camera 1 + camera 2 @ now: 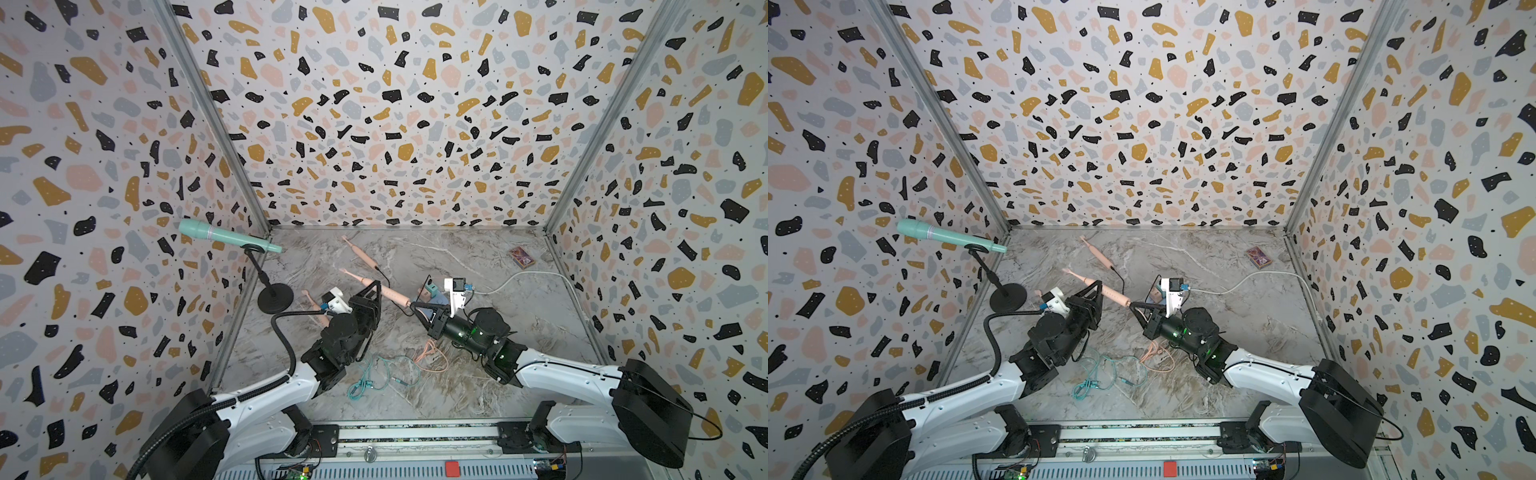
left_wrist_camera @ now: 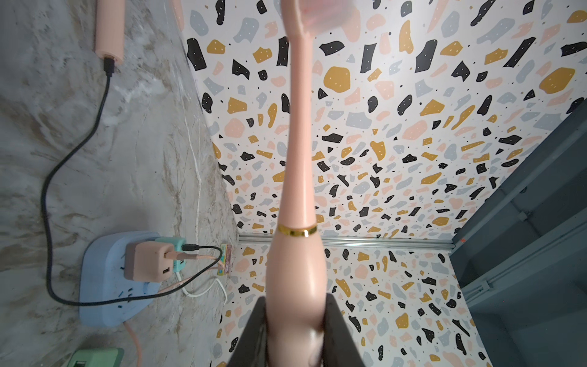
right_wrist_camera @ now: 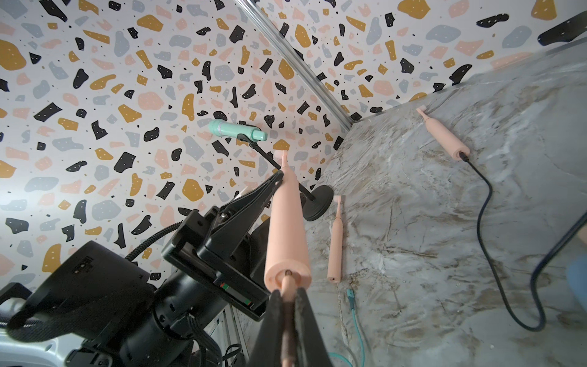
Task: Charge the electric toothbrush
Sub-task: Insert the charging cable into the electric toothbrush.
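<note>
Three peach plastic electric toothbrushes, two pincers. First toothbrush (image 1: 390, 294) is up off the grey marble bench (image 1: 457, 374), left pincer (image 1: 376, 286) clamped around its body. Right pincer (image 3: 287, 297) is closed tight on the peach cable plug (image 3: 288, 284), tip at that brush's base socket. Second toothbrush (image 1: 365, 255) lies far back, one black cable (image 3: 486, 203) plugged in. Third toothbrush (image 3: 335, 251) lies beside the left arm.

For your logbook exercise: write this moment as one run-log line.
left hand: shut on toothbrush | right hand: shut on plug | plug: at toothbrush base
</note>
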You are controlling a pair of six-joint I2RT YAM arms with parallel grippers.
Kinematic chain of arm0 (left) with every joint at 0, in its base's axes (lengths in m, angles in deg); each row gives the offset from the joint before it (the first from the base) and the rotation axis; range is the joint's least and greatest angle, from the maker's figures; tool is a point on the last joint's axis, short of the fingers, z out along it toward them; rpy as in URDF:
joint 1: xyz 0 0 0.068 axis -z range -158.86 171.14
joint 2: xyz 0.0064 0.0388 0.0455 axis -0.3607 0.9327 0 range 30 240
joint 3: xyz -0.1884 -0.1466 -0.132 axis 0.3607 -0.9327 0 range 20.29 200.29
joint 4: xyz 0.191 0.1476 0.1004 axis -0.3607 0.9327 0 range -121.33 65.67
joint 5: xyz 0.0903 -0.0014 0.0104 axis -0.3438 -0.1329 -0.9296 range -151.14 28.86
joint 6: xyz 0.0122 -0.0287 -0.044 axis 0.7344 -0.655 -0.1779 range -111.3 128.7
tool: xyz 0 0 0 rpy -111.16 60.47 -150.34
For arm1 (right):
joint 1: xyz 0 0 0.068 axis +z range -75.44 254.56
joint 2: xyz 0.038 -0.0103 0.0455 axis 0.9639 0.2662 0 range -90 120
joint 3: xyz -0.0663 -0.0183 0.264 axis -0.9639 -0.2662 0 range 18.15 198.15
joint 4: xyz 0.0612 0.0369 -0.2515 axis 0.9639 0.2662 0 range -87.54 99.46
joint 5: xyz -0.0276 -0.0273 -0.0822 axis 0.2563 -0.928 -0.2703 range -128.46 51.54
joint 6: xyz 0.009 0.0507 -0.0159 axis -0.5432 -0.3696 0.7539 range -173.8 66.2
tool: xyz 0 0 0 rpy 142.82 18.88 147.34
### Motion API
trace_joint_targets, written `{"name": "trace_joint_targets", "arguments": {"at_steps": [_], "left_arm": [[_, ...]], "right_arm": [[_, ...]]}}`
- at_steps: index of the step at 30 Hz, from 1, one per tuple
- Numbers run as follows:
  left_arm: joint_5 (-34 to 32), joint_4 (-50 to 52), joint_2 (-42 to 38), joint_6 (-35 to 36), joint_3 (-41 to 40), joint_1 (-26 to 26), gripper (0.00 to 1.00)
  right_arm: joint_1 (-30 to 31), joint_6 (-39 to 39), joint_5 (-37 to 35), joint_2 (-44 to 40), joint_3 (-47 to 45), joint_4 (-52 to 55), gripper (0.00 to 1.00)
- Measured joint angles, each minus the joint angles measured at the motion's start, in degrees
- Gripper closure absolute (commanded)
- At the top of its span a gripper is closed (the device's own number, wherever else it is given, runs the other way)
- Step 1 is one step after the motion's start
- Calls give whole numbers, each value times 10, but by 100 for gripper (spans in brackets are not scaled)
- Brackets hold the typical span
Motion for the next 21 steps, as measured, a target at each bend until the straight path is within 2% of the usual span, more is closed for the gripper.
{"name": "trace_joint_targets", "arguments": {"at_steps": [16,19,21], "left_arm": [[-34,-10,9,0,0,8,100],[-32,4,-5,1,0,9,100],[-2,17,-24,2,1,9,100]], "right_arm": [[-4,-3,-4,31,0,-44,100],[-3,3,-3,19,0,-33,83],[4,14,-5,5,0,-14,68]]}}
